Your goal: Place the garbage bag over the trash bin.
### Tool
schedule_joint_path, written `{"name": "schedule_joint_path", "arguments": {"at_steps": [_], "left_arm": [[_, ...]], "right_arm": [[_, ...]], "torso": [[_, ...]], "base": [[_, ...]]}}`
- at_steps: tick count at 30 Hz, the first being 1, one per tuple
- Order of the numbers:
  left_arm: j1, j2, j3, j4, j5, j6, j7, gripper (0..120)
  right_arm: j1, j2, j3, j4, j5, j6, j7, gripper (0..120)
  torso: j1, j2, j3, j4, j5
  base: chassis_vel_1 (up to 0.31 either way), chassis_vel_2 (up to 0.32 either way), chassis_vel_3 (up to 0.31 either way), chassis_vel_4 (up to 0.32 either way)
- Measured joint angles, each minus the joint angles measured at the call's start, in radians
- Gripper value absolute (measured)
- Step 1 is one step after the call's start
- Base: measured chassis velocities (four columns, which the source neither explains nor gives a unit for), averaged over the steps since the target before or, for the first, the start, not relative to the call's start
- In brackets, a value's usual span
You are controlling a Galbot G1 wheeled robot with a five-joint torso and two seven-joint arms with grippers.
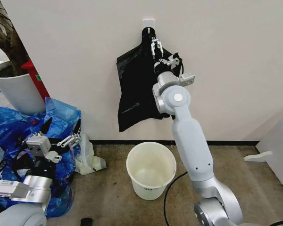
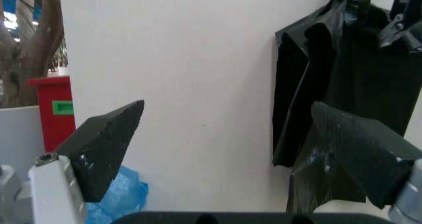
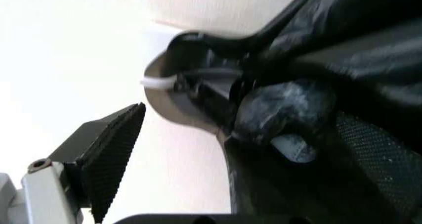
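Reaching up the wall, the right tool [image 1: 155,47] stands spread at the neck of the garbage bag [image 1: 134,89], which hangs from a white wall hook [image 1: 148,21] above the trash bin [image 1: 151,169] on the floor. This looks like the pick-up step: next it must pinch the film and lift it free. The left tool [image 1: 61,134] waits spread, low beside blue plastic bags [image 1: 61,113].

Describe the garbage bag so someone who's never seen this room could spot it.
On the white wall, above the cream trash bin, hangs the garbage bag from a small hook. It's glossy black, unlike the blue bags on the floor.
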Motion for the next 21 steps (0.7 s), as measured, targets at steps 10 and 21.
{"name": "schedule_joint_path", "arguments": {"at_steps": [10, 21], "left_arm": [[0.004, -0.01, 0.0, -0.005, 0.002, 0.0, 0.003, 100], [0.01, -0.012, -0.002, -0.017, -0.002, 0.001, 0.006, 100]], "right_arm": [[0.021, 0.0, -0.026, -0.02, 0.005, 0.001, -0.037, 98], [0.001, 0.0, -0.044, -0.016, -0.01, 0.012, -0.05, 68]], "torso": [[0.0, 0.0, 0.0, 0.0, 0.0], [0.0, 0.0, 0.0, -0.0001, 0.0]], "base": [[0.0, 0.0, 0.0, 0.0], [0.0, 0.0, 0.0, 0.0]]}}
